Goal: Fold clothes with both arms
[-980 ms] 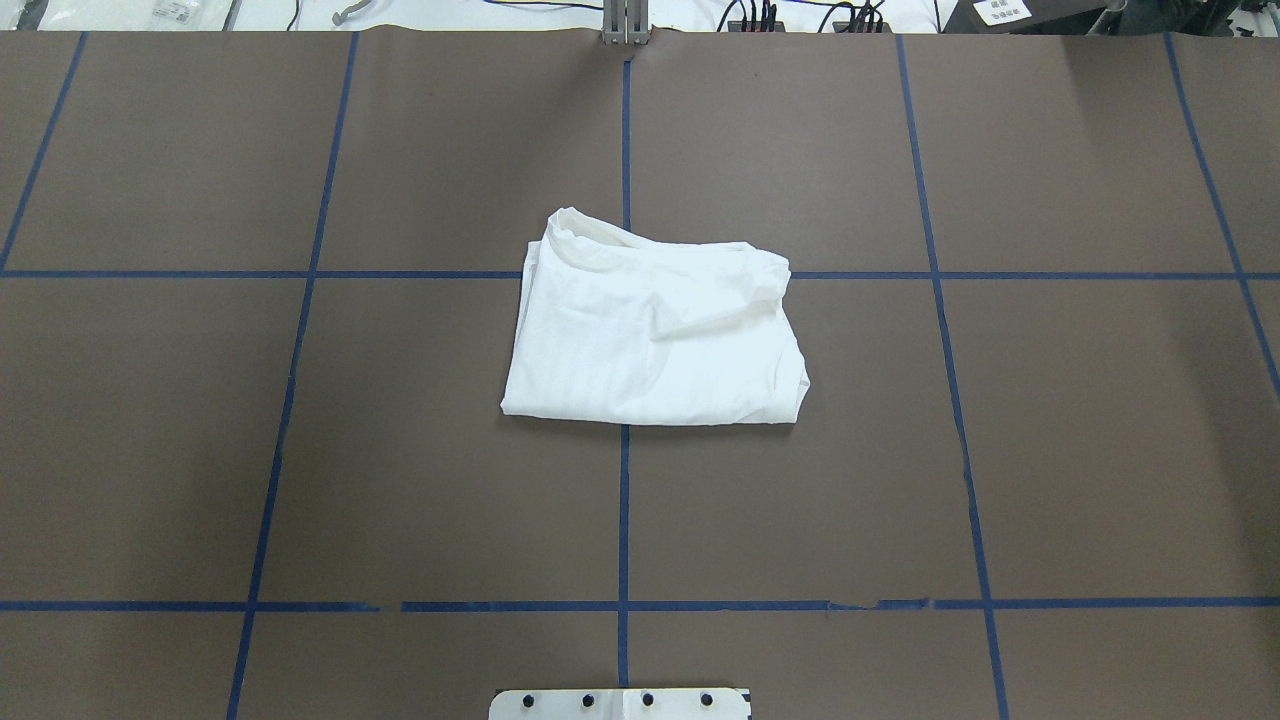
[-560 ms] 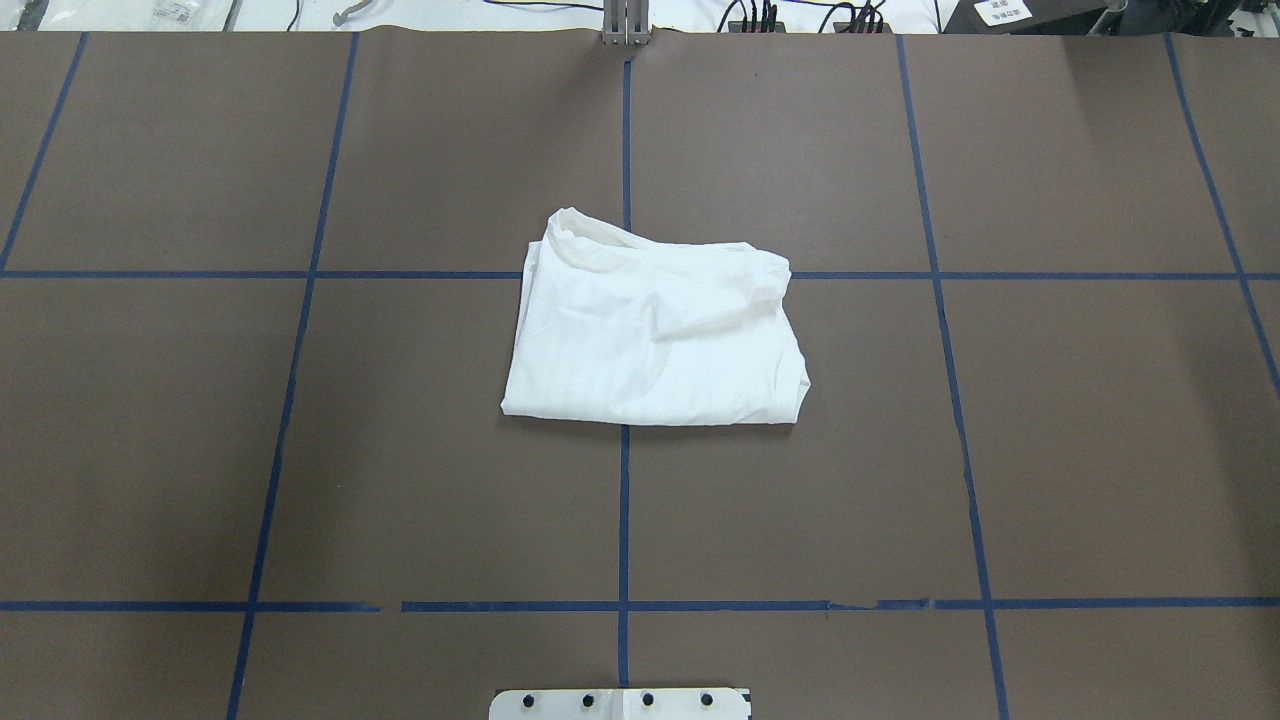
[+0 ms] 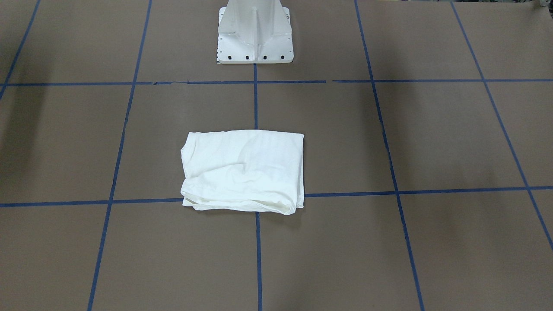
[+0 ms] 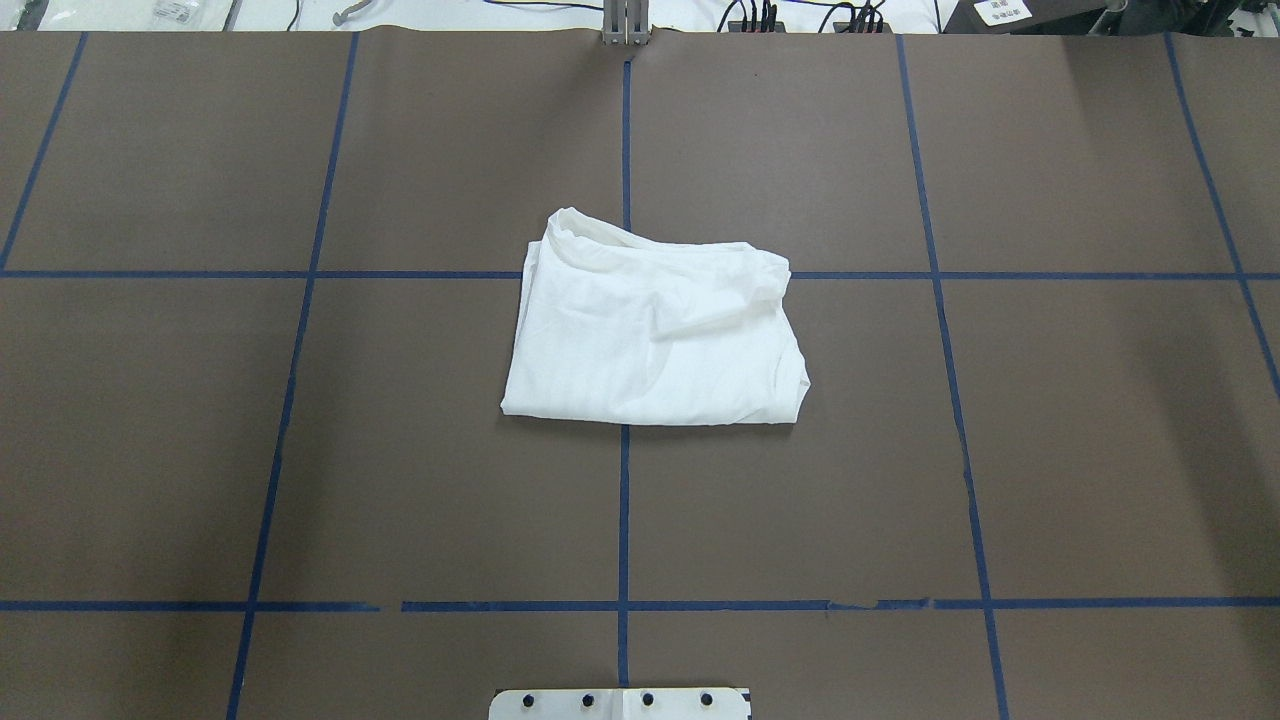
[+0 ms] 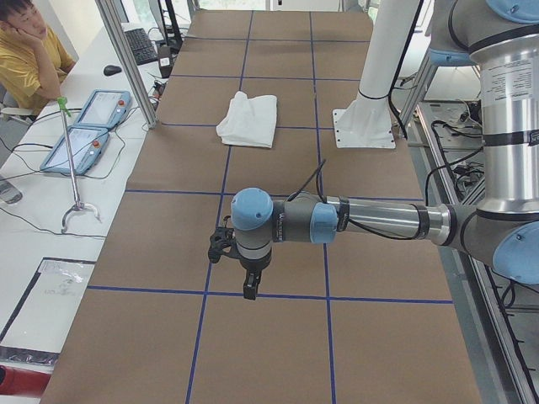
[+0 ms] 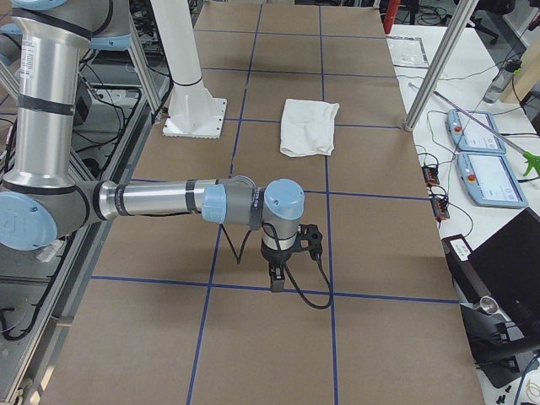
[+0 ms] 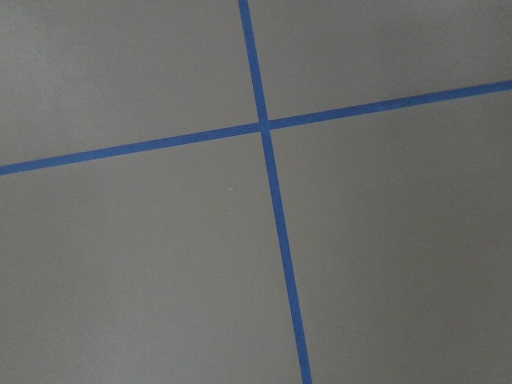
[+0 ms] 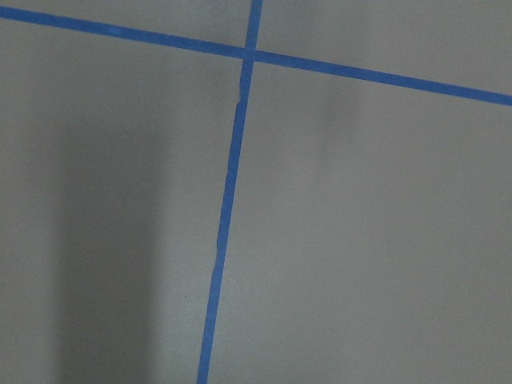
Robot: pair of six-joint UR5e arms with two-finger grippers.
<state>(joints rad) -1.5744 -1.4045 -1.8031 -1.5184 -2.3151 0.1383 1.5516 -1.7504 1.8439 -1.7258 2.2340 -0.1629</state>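
The white shirt [image 4: 650,330] lies folded into a compact rectangle at the table's middle, its ribbed collar at the far left corner in the overhead view. It also shows in the front view [image 3: 244,168] and both side views [image 5: 248,119] [image 6: 308,126]. No printed text shows on it. My left gripper [image 5: 250,290] hangs over bare table far from the shirt, pointing down. My right gripper [image 6: 276,283] does the same at the other end. Neither touches the shirt. I cannot tell whether either is open or shut. Both wrist views show only brown table and blue tape.
The white pedestal base [image 3: 255,47] stands at the robot's edge of the table. Blue tape lines [image 4: 624,500] grid the brown surface. Teach pendants [image 5: 84,130] [image 6: 485,164], frame posts [image 5: 126,59] and a seated person [image 5: 21,59] are beyond the far table edge.
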